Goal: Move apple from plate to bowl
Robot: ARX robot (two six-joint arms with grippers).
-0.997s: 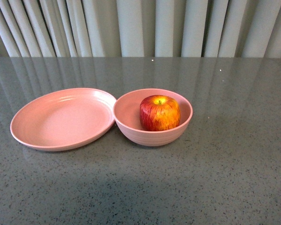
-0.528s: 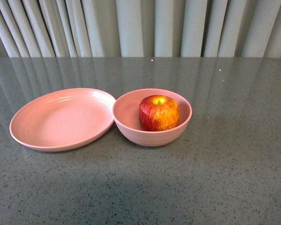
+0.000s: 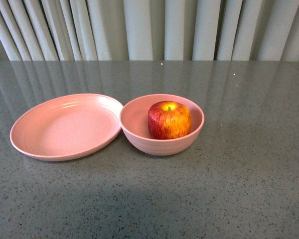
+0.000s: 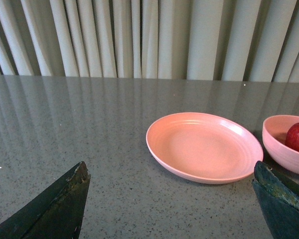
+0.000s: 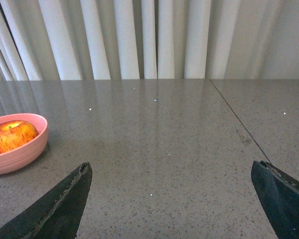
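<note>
Nearest, both wrist views showed the left gripper point(image 4: 169, 209) and right gripper point(image 5: 172, 204) with jaws spread wide, holding nothing, above bare grey table point(image 3: 239, 189). Farther on, the apple point(image 3: 169, 120) sat in the bowl point(image 3: 162, 144); its rim apparently touched the plate point(image 3: 65, 127). Curtains point(image 3: 149, 30) hung behind.

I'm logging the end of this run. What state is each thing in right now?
apple: upright in the bowl, stem dimple up, held by nothing.
bowl: upright on the table, holding the apple, rim against the plate's.
plate: flat on the table, nothing on it.
left tool: open, holding nothing, back from the plate.
right tool: open, holding nothing, back from the bowl.
</note>
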